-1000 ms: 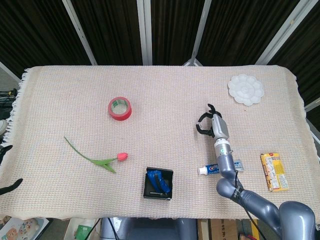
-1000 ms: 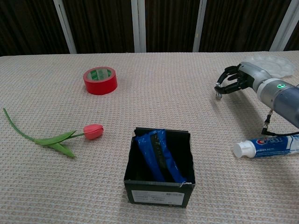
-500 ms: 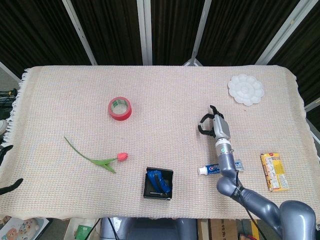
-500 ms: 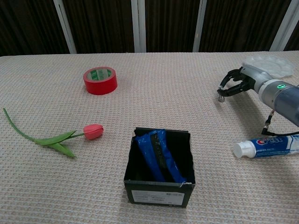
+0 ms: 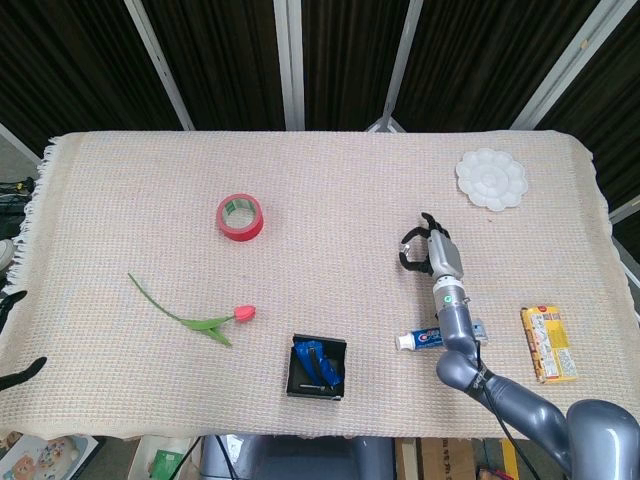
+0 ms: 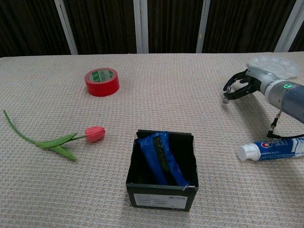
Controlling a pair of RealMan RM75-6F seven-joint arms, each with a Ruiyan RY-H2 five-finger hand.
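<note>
My right hand (image 5: pixel 430 251) hovers just above the woven cloth right of centre, holding a small metal bolt, its fingers arched and apart. In the chest view the same right hand (image 6: pixel 241 87) sits at the right edge, in front of the white palette (image 6: pixel 276 67). Nearest to the hand is the bolt, with a Crest toothpaste tube (image 5: pixel 432 338), lying close to my forearm and also visible low on the right as the toothpaste tube (image 6: pixel 272 149). A black open box (image 5: pixel 318 367) holding a blue object stands near the front edge. My left hand is visible only at the far left edge of the head view.
A red tape roll (image 5: pixel 240 217) lies left of centre, and a pink tulip (image 5: pixel 243 314) with a long green stem lies at the front left. The white palette (image 5: pixel 491 179) sits at the back right. A yellow packet (image 5: pixel 548 343) lies at the right front.
My right hand has drawn back a little toward the robot and to the right, and its fingers have spread slightly. The small metal bolt moved along with the hand; nothing else moved.
</note>
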